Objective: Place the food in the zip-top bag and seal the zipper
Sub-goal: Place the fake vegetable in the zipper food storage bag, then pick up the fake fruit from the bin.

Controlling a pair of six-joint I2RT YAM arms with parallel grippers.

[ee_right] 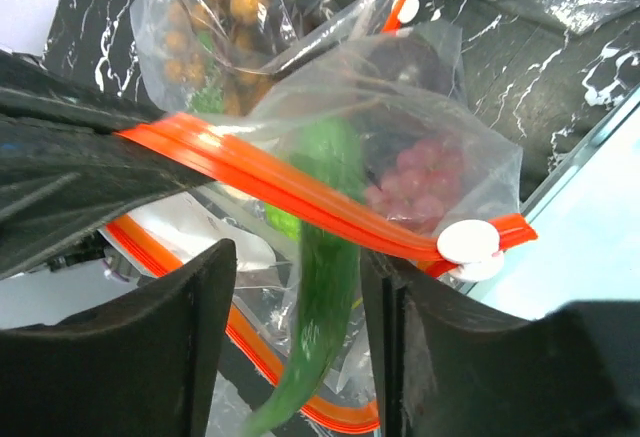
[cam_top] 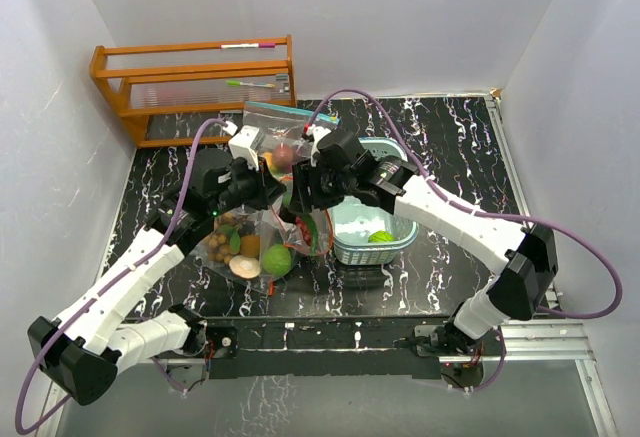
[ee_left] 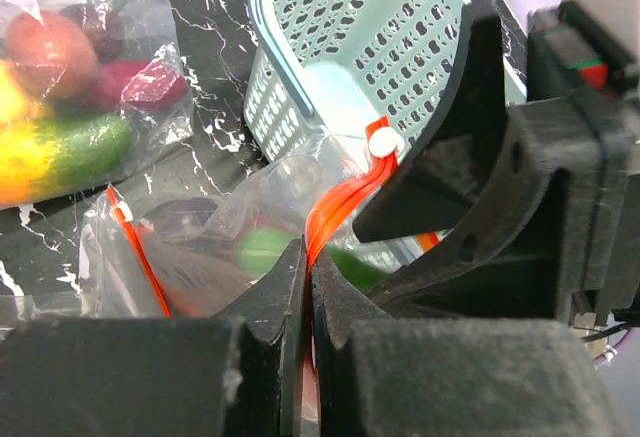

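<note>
My left gripper (ee_left: 307, 257) is shut on the orange zipper strip (ee_left: 345, 202) of the clear zip-top bag (cam_top: 300, 225), holding its mouth up beside the white slider (ee_left: 382, 141). Just above that mouth, my right gripper (ee_right: 297, 277) is open. A long green pepper (ee_right: 325, 287), blurred, hangs between its fingers with a gap on its left side and its upper end past the zipper (ee_right: 280, 182). Pinkish-red grapes (ee_right: 415, 182) lie inside the bag. In the top view both grippers (cam_top: 270, 192) (cam_top: 303, 192) meet over the bag.
A teal lattice basket (cam_top: 372, 227) with a green piece (cam_top: 381, 237) in it stands right of the bag. Other clear bags with food lie front left (cam_top: 240, 247) and behind (cam_top: 280, 137). A wooden rack (cam_top: 195, 82) sits at the back left.
</note>
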